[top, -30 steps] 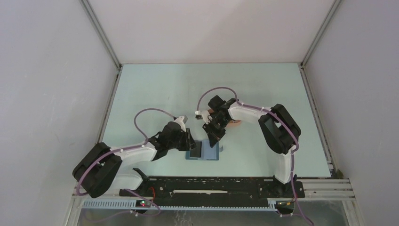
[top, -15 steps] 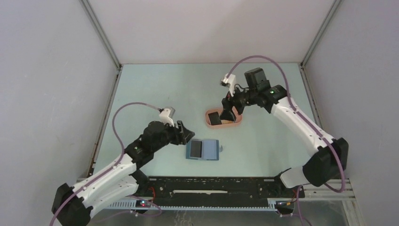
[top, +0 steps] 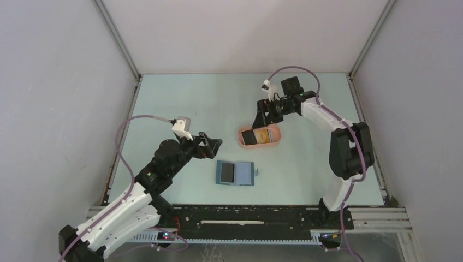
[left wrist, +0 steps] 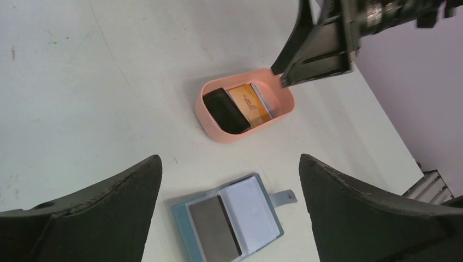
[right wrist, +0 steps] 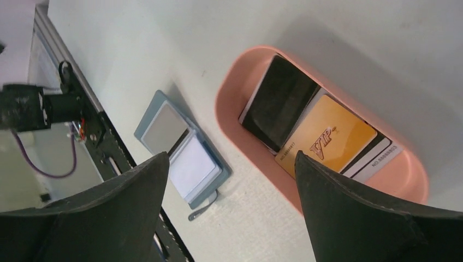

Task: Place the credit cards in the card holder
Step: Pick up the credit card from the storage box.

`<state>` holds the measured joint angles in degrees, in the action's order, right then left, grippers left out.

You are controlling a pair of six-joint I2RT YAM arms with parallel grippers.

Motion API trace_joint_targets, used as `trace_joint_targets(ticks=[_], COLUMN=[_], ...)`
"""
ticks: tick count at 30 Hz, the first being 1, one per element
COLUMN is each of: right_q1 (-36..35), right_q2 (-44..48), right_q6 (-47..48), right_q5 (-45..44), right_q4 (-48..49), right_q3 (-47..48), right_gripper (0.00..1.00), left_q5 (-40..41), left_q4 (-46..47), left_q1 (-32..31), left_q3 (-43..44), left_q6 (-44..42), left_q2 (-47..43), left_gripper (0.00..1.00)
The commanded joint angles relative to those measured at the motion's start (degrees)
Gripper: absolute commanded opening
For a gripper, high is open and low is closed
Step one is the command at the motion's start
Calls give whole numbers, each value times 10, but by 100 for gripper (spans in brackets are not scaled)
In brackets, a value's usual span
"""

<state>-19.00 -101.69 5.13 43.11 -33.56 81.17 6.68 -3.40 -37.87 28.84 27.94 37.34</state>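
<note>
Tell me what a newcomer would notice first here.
The salmon-pink tray at mid-table, holding a black card and an orange VIP card over a pale card, draws the eye. The right tool hovers open above it. Nearer the arms the blue card holder lies open, with the left tool open to its left.

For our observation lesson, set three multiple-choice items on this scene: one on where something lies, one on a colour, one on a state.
1. The orange card lies: A in the pink tray; B on the bare table; C off the table.
2. The card holder is: A red; B blue; C green.
3. The right hand is: A shut on a card; B open and empty; C out of view.

Answers:
1. A: it rests inside the tray, beside a black card.
2. B: its cover shows blue.
3. B: its fingers stand wide apart with nothing between them.
</note>
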Motion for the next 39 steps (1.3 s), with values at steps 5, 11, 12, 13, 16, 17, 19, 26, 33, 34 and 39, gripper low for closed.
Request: trace_joint_targets(ticks=[5, 11, 12, 13, 16, 17, 19, 26, 33, 34, 39], right_q1=[-29, -43, -42, -43, -43, -43, -45, -48, -58, -62, -78], right_q2=[-97, -148, -150, -152, -162, -168, -177, -195, -201, -202, -197], right_q6=[-123, -129, -129, -129, -129, -129, -129, -133, -131, -130, -132], right_q5=[-42, -96, -101, -105, -114, -114, -114, -117, -125, -130, -161], right_q4=[57, 38, 37, 37, 35, 31, 26, 19, 16, 16, 22], right_q3=[31, 61, 63, 63, 68, 71, 76, 80, 75, 75, 65], right_gripper=[86, 75, 75, 74, 74, 74, 72, 72, 71, 71, 71], left_q5=[-55, -46, -47, -46, -55, -60, -69, -105, -131, -134, -147], left_q4=[176, 208, 213, 219, 224, 223, 225, 222, 218, 217, 215], left_q1=[19, 25, 26, 25, 25, 26, 25, 26, 26, 25, 25], left_q3=[4, 63, 72, 81, 114, 124, 140, 175, 194, 195, 201], left_q6=[40, 57, 59, 61, 62, 62, 63, 67, 74, 74, 81], left_q2=[184, 338, 358, 378, 439, 456, 486, 561, 598, 600, 605], left_gripper=[96, 88, 86, 85, 79, 78, 75, 63, 50, 49, 40])
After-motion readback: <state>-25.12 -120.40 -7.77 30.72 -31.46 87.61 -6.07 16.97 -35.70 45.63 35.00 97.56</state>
